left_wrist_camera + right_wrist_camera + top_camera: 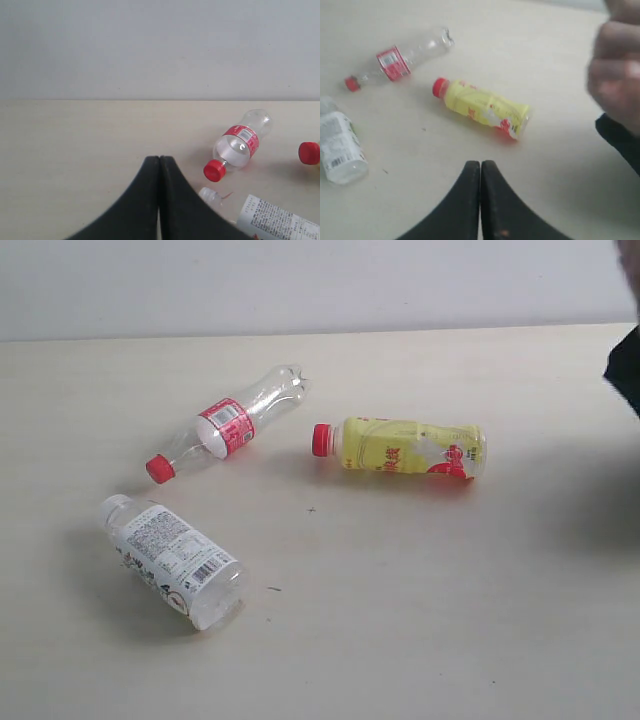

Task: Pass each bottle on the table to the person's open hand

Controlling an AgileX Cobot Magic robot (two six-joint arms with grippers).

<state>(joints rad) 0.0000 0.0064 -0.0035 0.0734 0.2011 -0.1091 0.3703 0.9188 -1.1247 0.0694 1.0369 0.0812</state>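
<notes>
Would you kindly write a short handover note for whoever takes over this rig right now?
Grippers: left gripper shut and empty; right gripper shut and empty. Both are above the table.
Bottles: three lie on their sides on the table, apart from one another: the clear red-capped bottle, the yellow bottle and the white-capped bottle.
The person's hand shows blurred in the right wrist view; whether it is open cannot be told.
Done: none of these three is picked up.
Left: grasp each bottle and hand it over.

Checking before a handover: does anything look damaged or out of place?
The yellow bottle looks creased mid-body. The red-capped clear bottle and white-capped bottle seem intact. All three lie on their sides; no spill shows.
</notes>
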